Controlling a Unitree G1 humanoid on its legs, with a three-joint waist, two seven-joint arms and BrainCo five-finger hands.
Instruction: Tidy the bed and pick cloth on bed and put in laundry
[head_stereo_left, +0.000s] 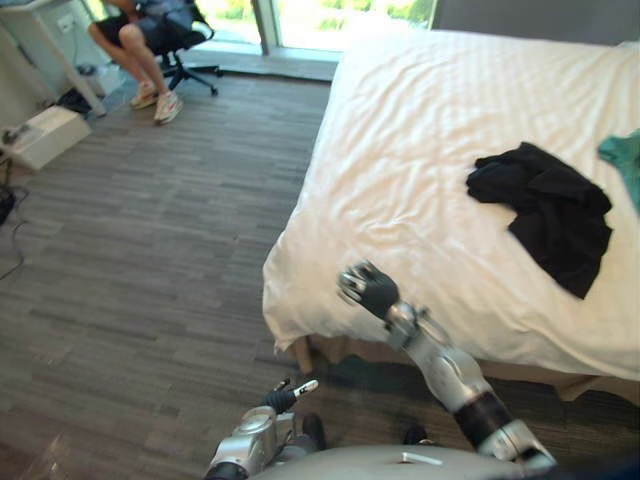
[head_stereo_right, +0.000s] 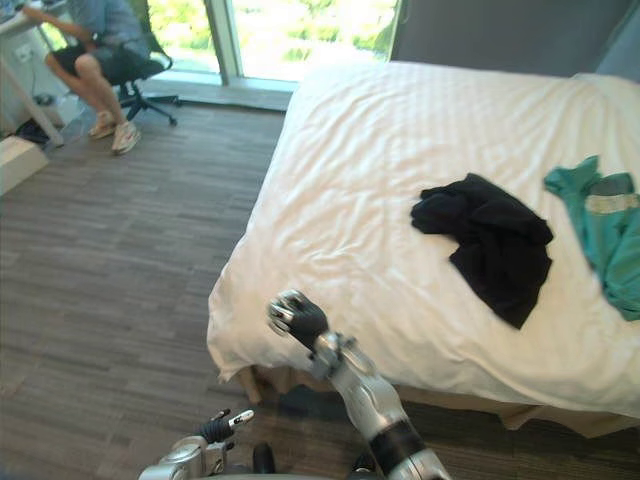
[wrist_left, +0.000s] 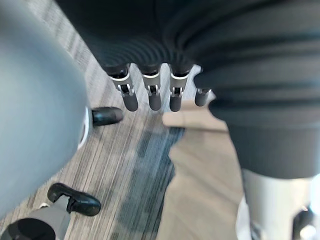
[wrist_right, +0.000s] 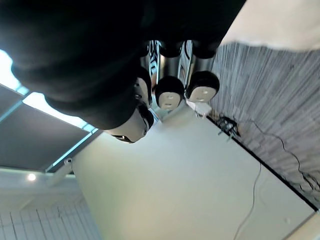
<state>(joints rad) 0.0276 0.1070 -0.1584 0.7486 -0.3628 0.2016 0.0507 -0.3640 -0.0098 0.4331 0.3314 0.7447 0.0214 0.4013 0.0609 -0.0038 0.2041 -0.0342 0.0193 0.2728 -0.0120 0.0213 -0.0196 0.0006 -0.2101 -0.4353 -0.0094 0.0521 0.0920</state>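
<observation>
The right hand (head_stereo_left: 365, 287) is raised at the lower middle of the left eye view, in front of the white cover where it hangs over the near edge of the bed (head_stereo_left: 400, 140). I cannot tell whether it touches the cover. In the right wrist view its fingertips (wrist_right: 169, 97) are curled inward toward the palm, with nothing between them. The left hand (head_stereo_left: 283, 397) sits low at the bottom edge of the left eye view, over the grey striped floor (head_stereo_left: 150, 260). In the left wrist view its fingers (wrist_left: 154, 97) hang straight in a row above the floor, relaxed and holding nothing. Further up and to the right, a crumpled black cloth (head_stereo_left: 545, 215) lies on the bed cover, well apart from both hands. Beyond it, at the right edge of the frame, lies a teal cloth (head_stereo_right: 600, 225), which is near the black one but not touching it. The bed cover is wrinkled but spread flat across the mattress. At the far left of the frame a white box (head_stereo_left: 45, 135) stands on the floor. In the upper left corner a person (head_stereo_left: 140, 40) sits on a black office chair (head_stereo_left: 190, 55) beside a window.
</observation>
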